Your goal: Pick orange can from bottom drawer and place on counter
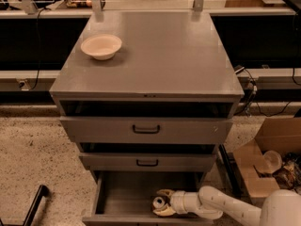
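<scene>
The bottom drawer (123, 197) is pulled open at the foot of the grey cabinet. The orange can (159, 202) stands upright inside it near the front, and only its round silver top shows clearly. My gripper (160, 202) reaches into the drawer from the right on its white arm. Its cream fingers (164, 192) are open and straddle the can, one behind it and one in front. The counter (155, 55) is the cabinet's flat grey top.
A cream-white bowl (101, 46) sits at the counter's back left. Two shallower drawers with black handles (146, 129) stick out slightly above the bottom drawer. An open cardboard box (268, 159) with clutter stands on the floor to the right. A black bar (35, 204) lies on the floor at lower left.
</scene>
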